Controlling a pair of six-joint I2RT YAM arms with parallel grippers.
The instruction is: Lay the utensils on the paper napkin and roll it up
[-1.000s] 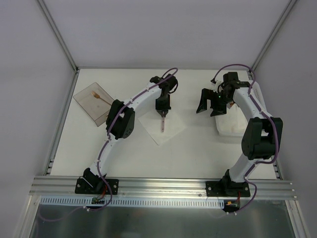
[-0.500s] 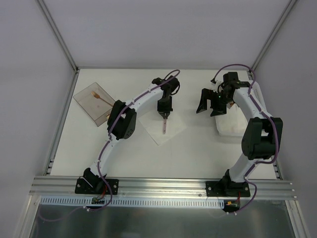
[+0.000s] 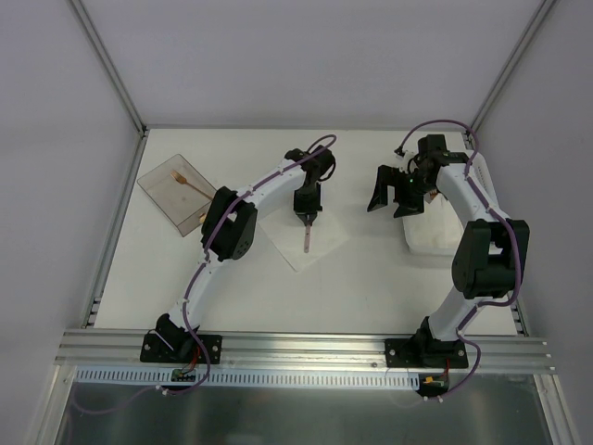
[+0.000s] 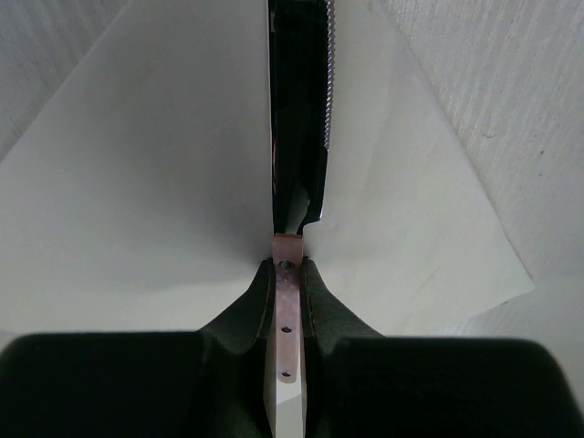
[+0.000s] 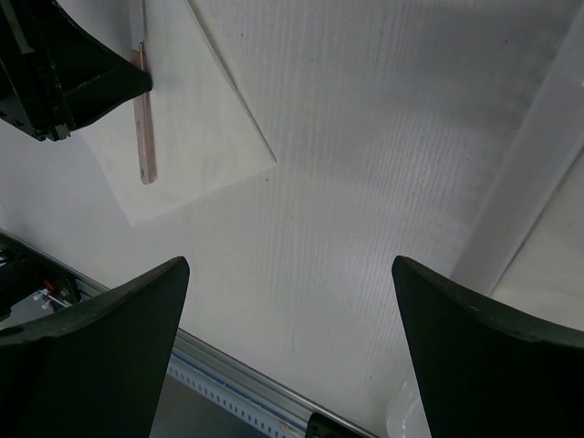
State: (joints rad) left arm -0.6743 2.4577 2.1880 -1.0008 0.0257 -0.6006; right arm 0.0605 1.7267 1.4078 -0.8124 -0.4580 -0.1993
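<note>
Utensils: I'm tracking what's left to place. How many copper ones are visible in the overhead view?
2. A knife clamped in the left gripper over the paper napkin, and a second utensil inside the grey-brown box at far left. The box may hold others too faint to tell.

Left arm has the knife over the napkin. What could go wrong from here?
The left jaws are shut on the knife over the loose paper napkin; opening or lifting could drag or crease it. The right jaws hang open away from the napkin, not pinning it, so it may slide. The fork lies in the grey-brown box; fetching it could brush the napkin.
</note>
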